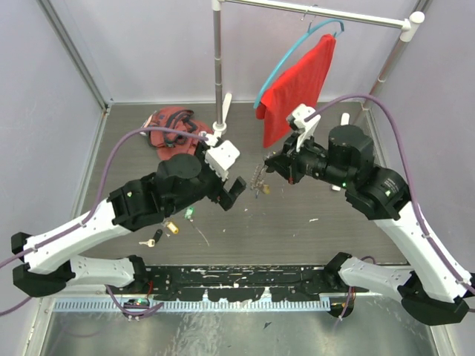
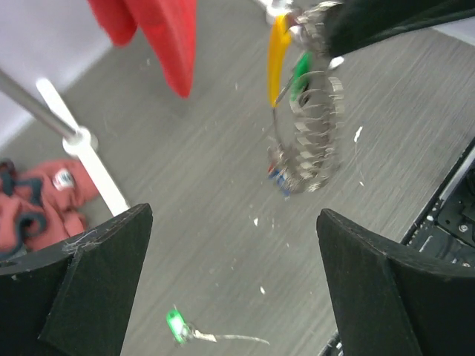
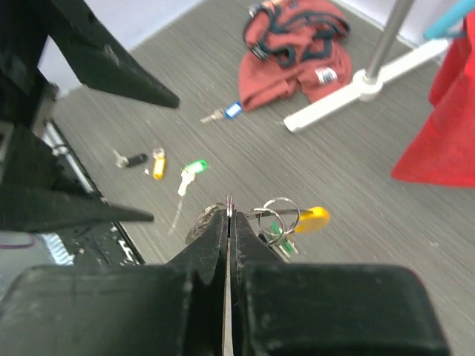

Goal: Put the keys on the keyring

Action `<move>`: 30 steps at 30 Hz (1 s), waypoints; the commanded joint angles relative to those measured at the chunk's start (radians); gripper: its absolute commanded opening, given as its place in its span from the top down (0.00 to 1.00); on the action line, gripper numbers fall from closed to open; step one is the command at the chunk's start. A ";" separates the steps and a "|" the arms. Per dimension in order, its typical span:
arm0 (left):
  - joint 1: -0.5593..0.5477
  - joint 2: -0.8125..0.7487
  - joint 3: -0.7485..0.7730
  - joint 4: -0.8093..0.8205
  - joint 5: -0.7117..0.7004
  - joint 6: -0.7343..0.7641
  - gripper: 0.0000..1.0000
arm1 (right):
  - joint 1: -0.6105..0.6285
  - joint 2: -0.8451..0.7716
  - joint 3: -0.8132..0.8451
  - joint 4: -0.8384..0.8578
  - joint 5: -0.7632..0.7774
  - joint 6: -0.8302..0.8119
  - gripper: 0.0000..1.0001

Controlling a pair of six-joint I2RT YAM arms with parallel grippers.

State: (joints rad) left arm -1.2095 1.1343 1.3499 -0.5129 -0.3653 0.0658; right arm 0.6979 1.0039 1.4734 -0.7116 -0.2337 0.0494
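Left jaws wide apart, holding nothing, up over grey desk, just left of hanging bunch. Right jaws pressed together on silver metal keyring, up in air at mid-desk. Yellow-tag key and green-tag key hang on it already. Loose on desk, near left: green-headed key, small yellow key, black-headed key. Blue-headed key lies farther back, beside red crumpled cloth.
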 commanded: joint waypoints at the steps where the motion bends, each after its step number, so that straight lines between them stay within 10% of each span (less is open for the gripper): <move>1: 0.172 0.030 0.051 -0.164 0.219 -0.258 0.02 | 0.001 0.022 0.001 -0.057 0.125 -0.049 0.99; 15: 0.485 0.317 0.208 -0.515 0.462 -0.415 0.02 | 0.000 0.065 -0.048 -0.052 0.171 -0.026 0.99; 30: 0.485 -0.051 0.021 -0.023 0.422 -0.259 0.02 | 0.001 -0.020 -0.143 0.185 -0.129 -0.213 0.99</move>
State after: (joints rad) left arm -0.7254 1.1625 1.4193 -0.7605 0.0322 -0.2317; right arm 0.6979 1.0409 1.3224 -0.7044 -0.2123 -0.0647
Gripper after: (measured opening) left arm 0.983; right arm 0.037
